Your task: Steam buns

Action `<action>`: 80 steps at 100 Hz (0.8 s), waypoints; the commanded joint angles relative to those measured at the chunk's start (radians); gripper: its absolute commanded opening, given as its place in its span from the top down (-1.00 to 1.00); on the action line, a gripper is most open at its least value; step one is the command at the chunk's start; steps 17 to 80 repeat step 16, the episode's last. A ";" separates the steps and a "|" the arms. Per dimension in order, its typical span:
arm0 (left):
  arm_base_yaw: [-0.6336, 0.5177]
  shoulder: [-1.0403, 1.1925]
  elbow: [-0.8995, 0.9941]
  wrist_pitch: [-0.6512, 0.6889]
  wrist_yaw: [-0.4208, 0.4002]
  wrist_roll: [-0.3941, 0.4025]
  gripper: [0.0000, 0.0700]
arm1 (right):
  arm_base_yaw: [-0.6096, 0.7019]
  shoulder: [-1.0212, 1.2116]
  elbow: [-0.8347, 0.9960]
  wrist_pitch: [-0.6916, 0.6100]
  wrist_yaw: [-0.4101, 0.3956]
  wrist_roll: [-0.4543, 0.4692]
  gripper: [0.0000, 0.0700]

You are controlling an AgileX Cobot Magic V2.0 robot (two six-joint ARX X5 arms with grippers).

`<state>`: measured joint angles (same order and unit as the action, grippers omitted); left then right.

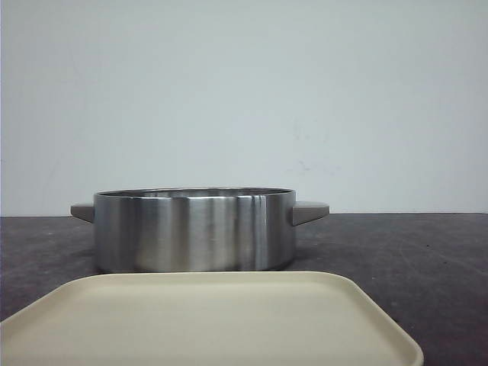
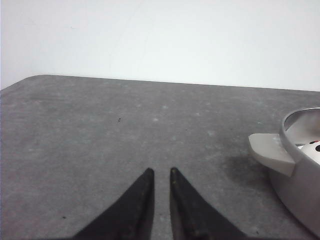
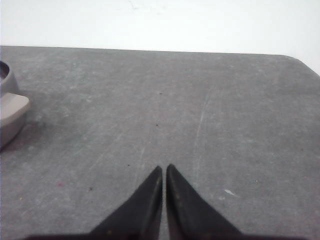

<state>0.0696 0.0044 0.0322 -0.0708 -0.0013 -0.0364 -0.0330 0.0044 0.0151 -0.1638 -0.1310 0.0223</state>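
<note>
A brushed-steel pot (image 1: 194, 230) with two grey handles stands mid-table. In the left wrist view the pot (image 2: 300, 185) sits off to one side, and a glossy white patch with a black mark (image 2: 314, 148) shows inside its rim; it looks like part of a bun. No other bun is in view. My left gripper (image 2: 160, 172) hovers over bare table beside the pot's handle (image 2: 272, 152), fingers nearly together and empty. My right gripper (image 3: 164, 169) is shut and empty over bare table, the pot's other handle (image 3: 12, 107) at that view's edge. Neither gripper shows in the front view.
A flat beige tray (image 1: 206, 320) with nothing on it lies in front of the pot, nearest the camera. The dark grey speckled table (image 1: 412, 252) ends at a plain white wall. The table's rounded far corners show in both wrist views.
</note>
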 commanded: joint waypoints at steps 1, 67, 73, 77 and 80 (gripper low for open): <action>0.001 -0.001 -0.018 0.012 0.001 0.014 0.98 | 0.001 -0.001 -0.003 0.006 0.000 -0.008 0.98; 0.001 -0.001 -0.018 0.012 0.001 0.014 0.98 | 0.001 -0.001 -0.003 0.006 0.000 -0.008 0.98; 0.001 -0.001 -0.018 0.012 0.001 0.014 0.98 | 0.001 -0.001 -0.003 0.006 0.000 -0.008 0.98; 0.001 -0.001 -0.018 0.012 0.001 0.014 0.98 | 0.001 -0.001 -0.003 0.006 0.000 -0.008 0.98; 0.001 -0.001 -0.018 0.012 0.001 0.014 0.98 | 0.001 -0.001 -0.003 0.006 0.000 -0.008 0.98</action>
